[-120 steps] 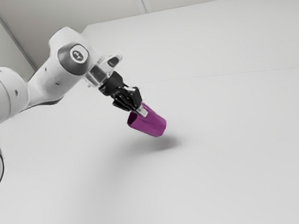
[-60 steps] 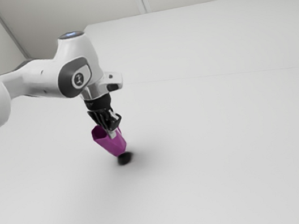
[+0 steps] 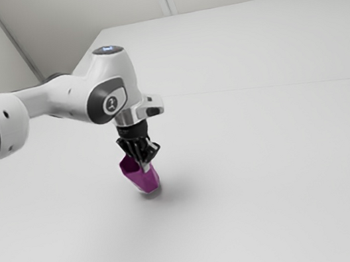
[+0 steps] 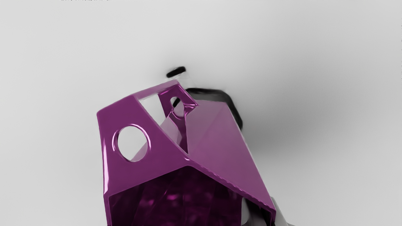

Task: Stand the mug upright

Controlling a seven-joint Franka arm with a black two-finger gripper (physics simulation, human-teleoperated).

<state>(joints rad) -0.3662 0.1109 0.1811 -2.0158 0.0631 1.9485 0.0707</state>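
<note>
- The faceted purple mug (image 3: 141, 177) is held above or just against the white bench (image 3: 270, 175), tilted; whether any contact is made below cannot be told.
- Its mouth (image 4: 176, 191) is turned up and toward the exterior view's left, with the base (image 3: 149, 191) lower and nearest the bench, so the right end is presented downward for standing.
- The fingers (image 3: 145, 167) are closed on the wall (image 4: 226, 141), pinched from both sides near the rim (image 4: 220, 180): one is set inside the mouth, the other outside. By such a hold the underside is left free to be seated.
- The pierced handle (image 4: 157, 147) is left ungrasped, apart from the fingers; a grip there would probably allow more swing than one on the wall.
- The arm (image 3: 56, 104) is reached over from the exterior view's left, with the hand carried above the mug, presumably so that nothing is wedged between base and bench.
- Uprightness is not shown; as judged, the remaining lean must be taken out by a turn of the wrist, and the base lowered flat before release.
- If the grip were loosened at this tilt, the mug could be tipped onto its side; if it were pressed down on one edge, slipping between the fingers could be caused.
</note>
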